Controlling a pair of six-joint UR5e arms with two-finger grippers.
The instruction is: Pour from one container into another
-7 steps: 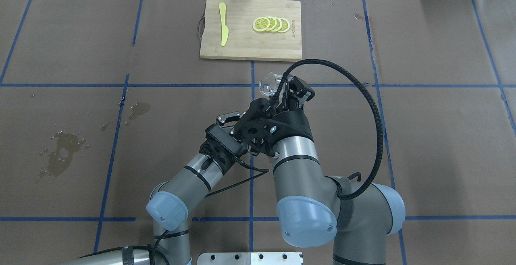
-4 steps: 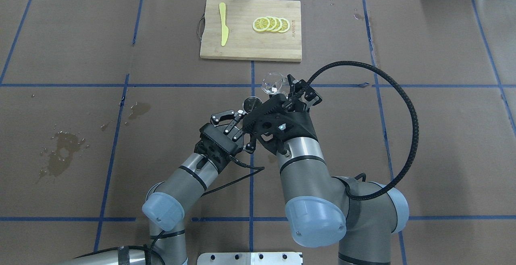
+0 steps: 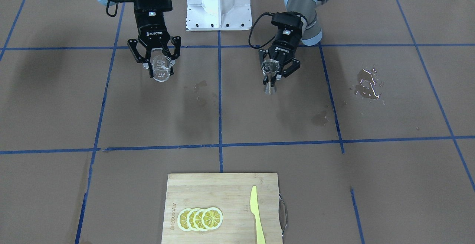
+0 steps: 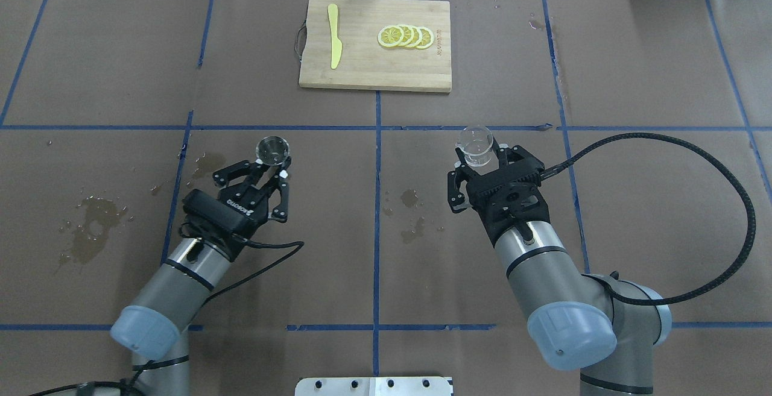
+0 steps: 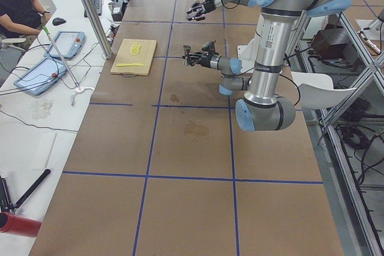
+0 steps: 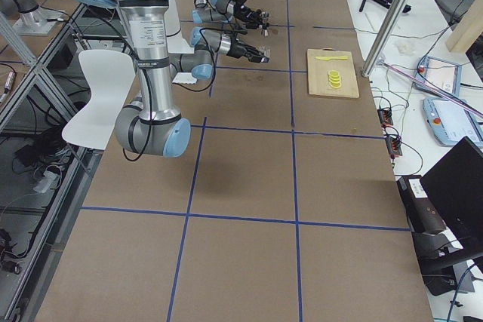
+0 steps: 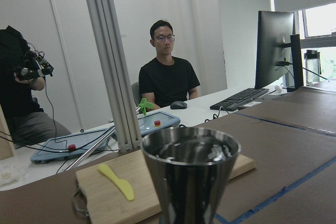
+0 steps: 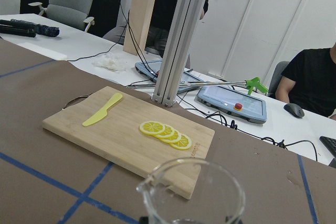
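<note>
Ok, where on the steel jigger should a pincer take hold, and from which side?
Grip the steel jigger at its narrow waist, coming in level from the side. It is upright with two flaring cones, so fingers at the waist should not slide up or down, and the open top is free. The left pincer holds it from the side.

Silver-grey arms (image 4: 175, 275), pale-blue joint caps (image 4: 572, 336), black ROBOTIQ-lettered left gripper (image 4: 269, 169) — ribbed black cable (image 4: 651, 135) on the right.
</note>
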